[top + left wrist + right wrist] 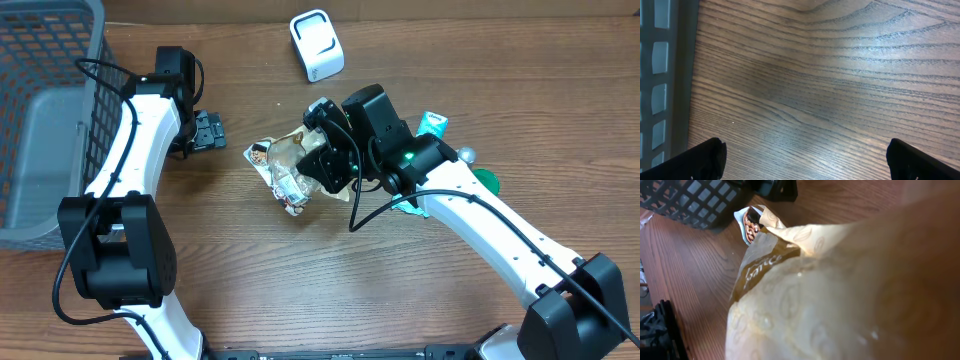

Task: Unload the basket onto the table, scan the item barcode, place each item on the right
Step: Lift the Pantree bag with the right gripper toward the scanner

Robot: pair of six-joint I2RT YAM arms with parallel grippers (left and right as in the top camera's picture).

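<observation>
Packet (277,172), clamped in right claw (316,163), seemingly points lengthwise toward gaping left claw (207,131).

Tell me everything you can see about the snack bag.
The bag is a crinkled, glossy, foil-like pouch, tan and white with brown print and a picture at its far corner. It is over the middle of the table, with the right hand shut on one end. Whether it touches the wood is unclear.

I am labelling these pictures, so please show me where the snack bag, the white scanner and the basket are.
snack bag (283,172): overhead view, on its crumpled left part.
white scanner (317,45): overhead view, on its top face.
basket (55,42): overhead view, on its mesh wall.
</observation>
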